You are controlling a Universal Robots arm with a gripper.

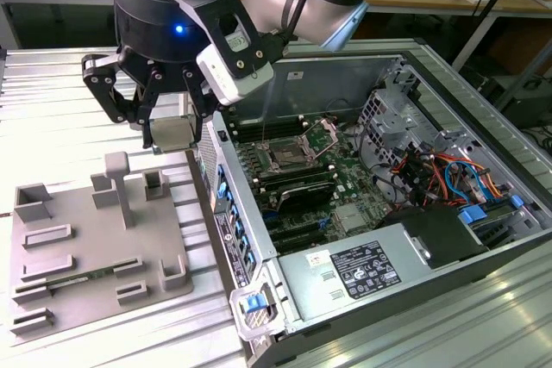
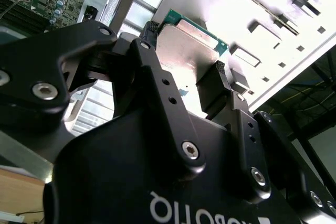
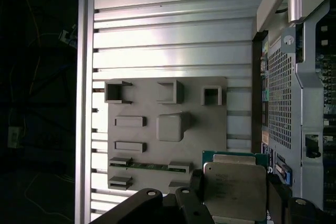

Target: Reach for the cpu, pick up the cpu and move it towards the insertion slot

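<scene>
One black gripper (image 1: pixel 172 131) is seen in the exterior view, held in the air above the gap between a grey plastic tray (image 1: pixel 52 282) and an open computer case (image 1: pixel 483 239). Its fingers are clamped on the cpu (image 1: pixel 172 133), a flat square chip with a silvery metal top, which is lifted clear of the tray. In the second wrist view the cpu (image 2: pixel 184 51) is gripped at two opposite edges by dark finger pads (image 2: pixel 216 77), with the gripper (image 2: pixel 184 51) closed tight around it. In the first wrist view the cpu (image 3: pixel 234 190) is shown above the ribbed metal table (image 3: pixel 173 51), just beside the tray (image 3: pixel 220 98) and near the case's perforated side wall (image 3: pixel 281 98). A thin green memory stick (image 3: pixel 148 166) is seen lying in a tray recess. Inside the case, the insertion slot (image 1: pixel 287 158), a square socket with a shiny metal frame, is seen on the green motherboard (image 1: pixel 345 183), well apart from the held cpu.
</scene>
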